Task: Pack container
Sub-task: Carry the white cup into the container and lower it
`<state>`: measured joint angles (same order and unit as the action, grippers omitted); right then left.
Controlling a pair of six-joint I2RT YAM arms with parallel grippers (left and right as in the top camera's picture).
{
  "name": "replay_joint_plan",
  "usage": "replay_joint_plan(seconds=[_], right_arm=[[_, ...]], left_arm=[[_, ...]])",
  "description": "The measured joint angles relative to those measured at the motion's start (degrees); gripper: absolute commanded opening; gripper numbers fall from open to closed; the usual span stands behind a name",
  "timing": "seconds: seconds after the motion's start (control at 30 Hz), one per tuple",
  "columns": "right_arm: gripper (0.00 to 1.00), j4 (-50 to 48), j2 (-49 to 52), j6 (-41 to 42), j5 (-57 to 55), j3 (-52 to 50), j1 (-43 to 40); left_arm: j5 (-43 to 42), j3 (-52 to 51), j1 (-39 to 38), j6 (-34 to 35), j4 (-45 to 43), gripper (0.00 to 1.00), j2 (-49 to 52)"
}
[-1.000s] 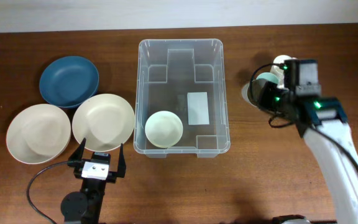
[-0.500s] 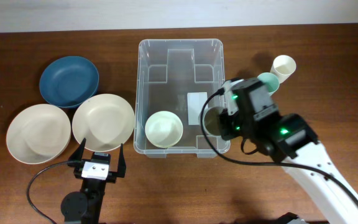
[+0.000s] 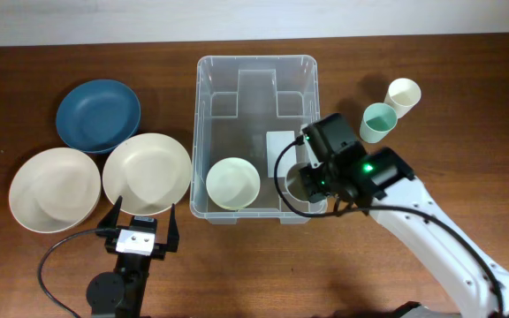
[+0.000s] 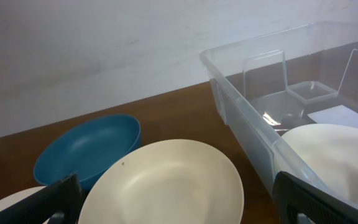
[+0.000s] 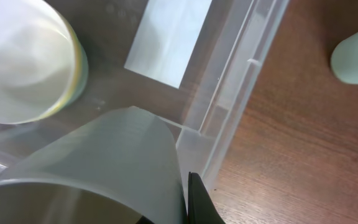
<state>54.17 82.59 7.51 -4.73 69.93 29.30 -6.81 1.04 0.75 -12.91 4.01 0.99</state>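
The large clear plastic rectangular bin (image 3: 256, 60) stands in the middle of the brown wooden table (image 3: 467, 62), its long axis running from the far edge toward the near edge. It has a white label (image 3: 281, 152) on its floor and a pale green round bowl (image 3: 232, 183) in its near left part. The right gripper (image 3: 309, 179) hangs over the bin's near right corner, its fingers pressed together on the thin wall of a pale grey plastic cup (image 5: 104, 168), pinching it at the rim. From above, the cup's mouth shows as a ring just inside the bin's right wall, beside the bowl and apart from it. How far the cup's base is from the bin floor cannot be told. The relation that matters is straight down: the free patch of floor between bowl and right wall lies beneath the cup. The next move is therefore probably a short lowering and a release, keeping clear of the moulded corner. The left gripper (image 3: 140, 231) rests near the table's near edge, fingers spread wide with nothing between them, just in front of a cream round plate (image 3: 147, 168). A second cream plate (image 3: 53, 188) and a dark blue plate (image 3: 98, 115) lie toward the left edge. A mint green cup (image 3: 377, 122) and a white cup (image 3: 403, 93) stand right of the bin, nearer the right arm.
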Motion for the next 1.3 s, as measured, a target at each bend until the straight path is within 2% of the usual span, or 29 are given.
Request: replay_joint_plan(seconds=[0.6, 0.87, 0.97, 1.27, 1.3], right_arm=[[0.04, -1.5, 9.9, -0.7, 0.0, 0.0, 0.0], [0.04, -3.1, 11.0, -1.0, 0.0, 0.0, 0.0], [0.11, -3.3, 11.0, -1.1, 0.1, 0.0, 0.0], [0.12, -3.5, 11.0, -1.5, 3.1, 0.0, 0.0], [0.16, -3.6, 11.0, -1.5, 3.3, 0.0, 0.0]], left_arm=[[0.0, 0.0, 0.0, 0.0, 0.0, 0.99, 0.0], [0.0, 0.0, 0.0, 0.0, 0.0, 0.99, 0.0], [0.0, 0.0, 0.0, 0.0, 0.0, 0.99, 0.0], [0.0, 0.0, 0.0, 0.0, 0.0, 0.99, 0.0], [0.0, 0.0, 0.0, 0.0, 0.0, 0.99, 0.0]])
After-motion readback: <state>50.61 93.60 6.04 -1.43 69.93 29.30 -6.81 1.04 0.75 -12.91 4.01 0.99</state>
